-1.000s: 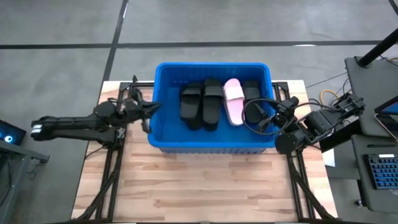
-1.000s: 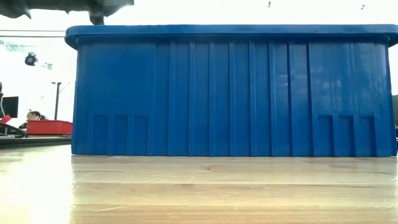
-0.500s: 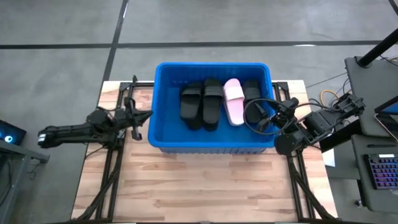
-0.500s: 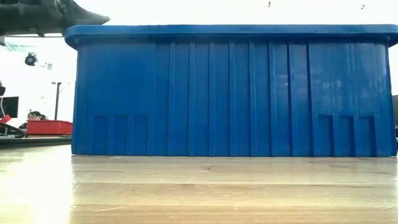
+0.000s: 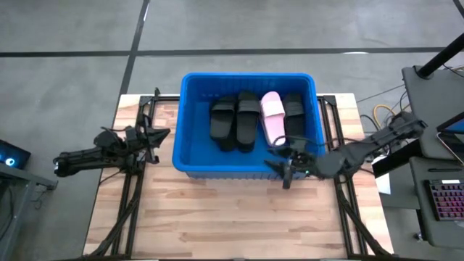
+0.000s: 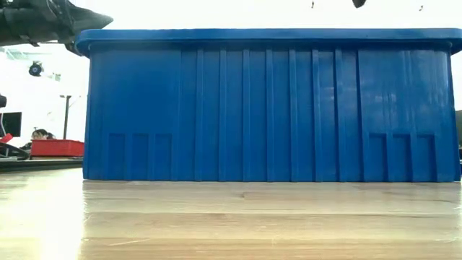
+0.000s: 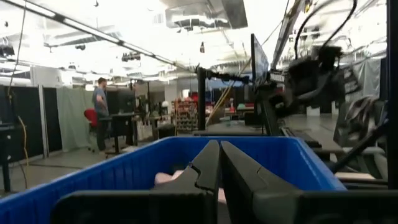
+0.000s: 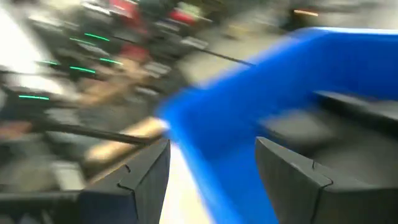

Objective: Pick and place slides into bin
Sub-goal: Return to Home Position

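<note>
Tabletop (image 5: 239, 217) of pale wood planks is seen nearest. The right gripper (image 5: 284, 168) is held above the near right corner of the bin (image 5: 190, 156). Its fingers are partly open with nothing between them, and the blue rim is seen just below and ahead of it.

The left gripper (image 5: 159, 135) is held outside the bin's left wall, a little above rim height. Its fingers are pressed together on nothing, and the bin's rim is met just ahead of their tips.

Inside the bin, four slides are laid side by side in one row, beyond the right gripper and straight ahead of the left one. Counted outward from the left gripper, they are a first black slide (image 5: 222, 123), a second black slide (image 5: 246, 119), a pink slide (image 5: 271, 119) and a third black slide (image 5: 293, 116). The third black slide is the one closest to the right gripper. Each long axis is run from the bin's near wall toward its far wall, crosswise to the line of the left gripper's fingers. Which end is the toe cannot be told.

Farther off, past the bin in the left wrist view, a person (image 7: 99, 121) is seen standing in the room.
</note>
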Tool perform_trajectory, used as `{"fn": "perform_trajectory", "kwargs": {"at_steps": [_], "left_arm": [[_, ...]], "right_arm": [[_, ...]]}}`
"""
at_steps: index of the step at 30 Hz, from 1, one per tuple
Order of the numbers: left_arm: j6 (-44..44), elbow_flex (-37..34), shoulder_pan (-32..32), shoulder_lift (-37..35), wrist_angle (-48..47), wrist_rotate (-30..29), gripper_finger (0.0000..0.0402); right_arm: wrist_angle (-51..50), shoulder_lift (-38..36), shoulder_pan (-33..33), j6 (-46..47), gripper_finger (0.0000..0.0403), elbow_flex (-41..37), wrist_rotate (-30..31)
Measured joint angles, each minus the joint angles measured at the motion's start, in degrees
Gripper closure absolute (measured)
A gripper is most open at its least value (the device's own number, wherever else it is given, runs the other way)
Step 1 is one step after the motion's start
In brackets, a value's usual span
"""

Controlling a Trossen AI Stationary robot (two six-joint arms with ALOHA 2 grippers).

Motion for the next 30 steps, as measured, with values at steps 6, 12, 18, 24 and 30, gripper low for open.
{"fn": "perform_trajectory", "kwargs": {"at_steps": [6,12,18,24,30], "left_arm": [[-0.11,0.02,0.00,0.97,-0.13,-0.19,0.0402],[-0.10,0.02,0.00,2.01,-0.20,-0.21,0.0402],[-0.51,0.02,0.00,2.11,-2.11,-0.21,0.0402],[-4.46,0.02,0.01,1.50,-2.05,-0.10,0.0402],[-4.50,0.02,0.00,1.28,-2.21,-0.06,0.0401]], "right_arm": [[38.39,1.68,-9.32,-15.04,0.0179,-10.17,-26.50],[37.91,1.38,-17.63,-25.21,0.0206,-12.98,-28.73],[37.41,-5.23,-24.84,-27.22,0.0329,-18.76,-35.57],[37.48,-15.81,-26.43,-19.71,0.0391,-30.49,-41.12],[44.03,-26.93,-26.20,-19.40,0.0394,-38.89,-38.89]]}}
